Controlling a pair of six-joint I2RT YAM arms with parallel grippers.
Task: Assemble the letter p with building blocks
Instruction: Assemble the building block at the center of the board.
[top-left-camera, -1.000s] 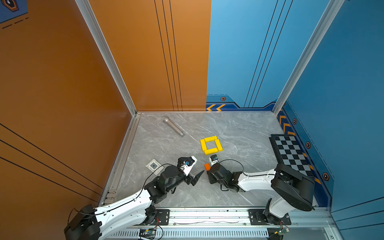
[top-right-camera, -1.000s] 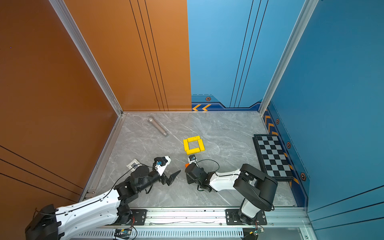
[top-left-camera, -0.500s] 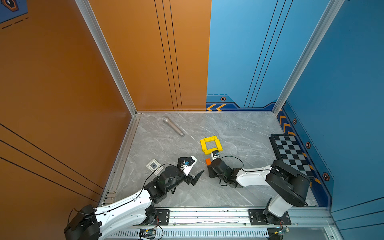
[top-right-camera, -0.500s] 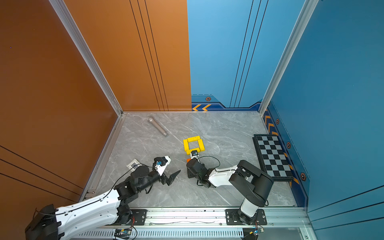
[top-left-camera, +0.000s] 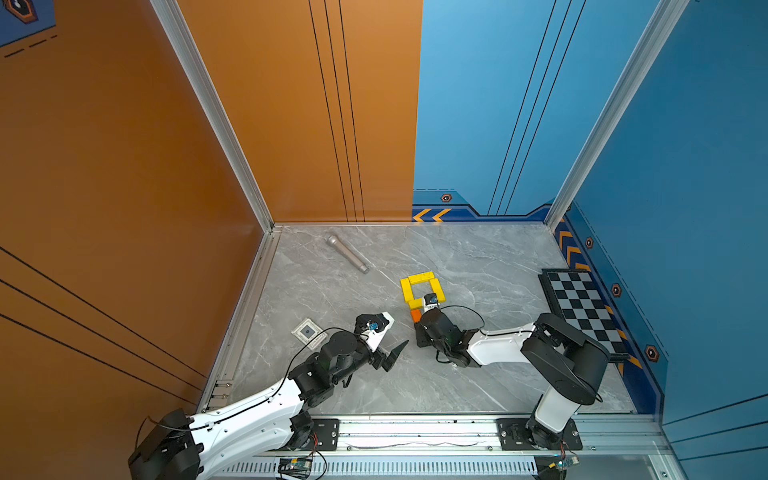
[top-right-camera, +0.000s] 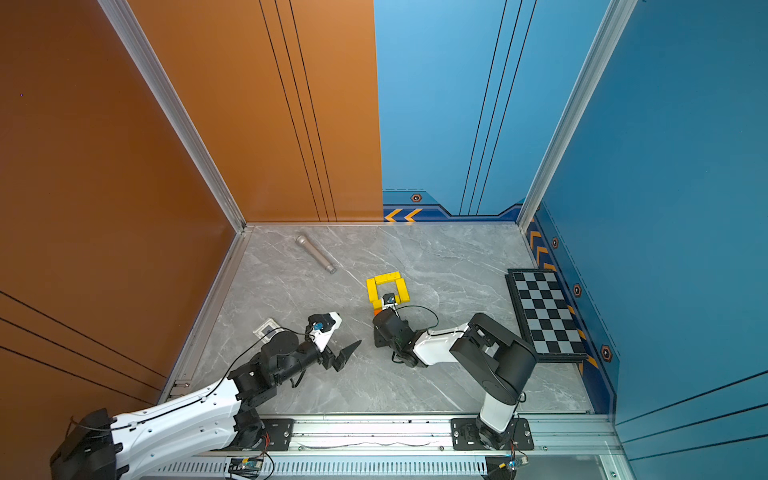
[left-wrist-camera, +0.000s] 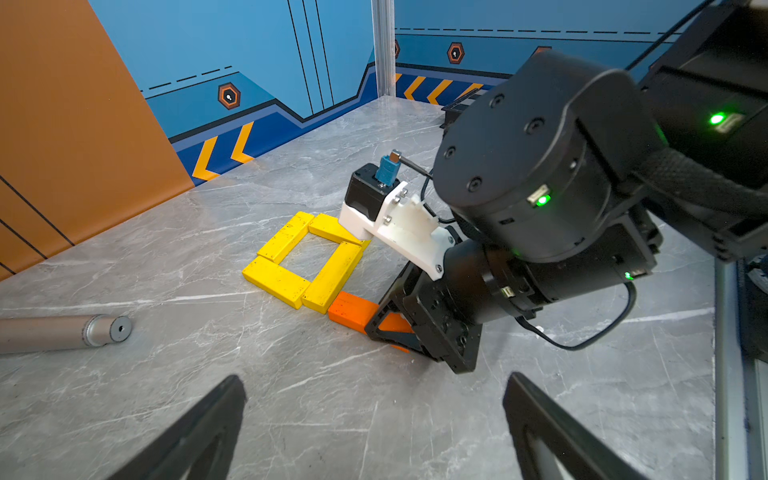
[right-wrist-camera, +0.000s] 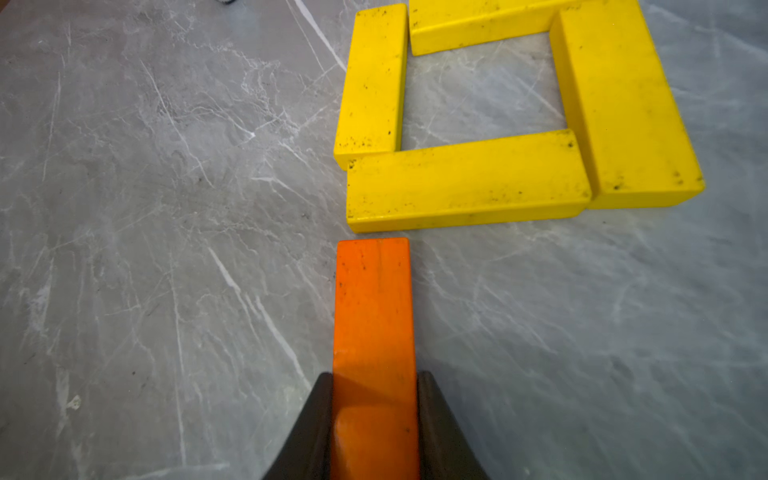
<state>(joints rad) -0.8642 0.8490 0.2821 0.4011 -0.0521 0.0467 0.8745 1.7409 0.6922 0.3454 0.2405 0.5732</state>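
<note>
The right gripper (right-wrist-camera: 375, 376) clamps the orange block (right-wrist-camera: 374, 299) flat on the floor, its end just beside the yellow loop (right-wrist-camera: 465, 183), while the left gripper (left-wrist-camera: 374, 377) hangs spread wide nearby, so an overlong push or skewed release could shove the loop's planks apart.

My left arm (top-left-camera: 249, 415) and right arm (top-left-camera: 498, 345) match: white moulded shells on the long links, black drum-shaped joint housings dotted with round screws. Nearest the silver rail (top-left-camera: 415, 424), each ends in a black bolted base plate (top-left-camera: 324, 432). Farthest from the rail, a white bracket (left-wrist-camera: 399, 220) with silver screws carries a black camera block (left-wrist-camera: 365, 187) and blue plug (left-wrist-camera: 388, 170). Green lights (left-wrist-camera: 542, 200) glow on my right housings; a black cable (left-wrist-camera: 577, 348) loops off them. My left end effector (left-wrist-camera: 374, 378) has black tapering fingers (left-wrist-camera: 208, 424).
</note>
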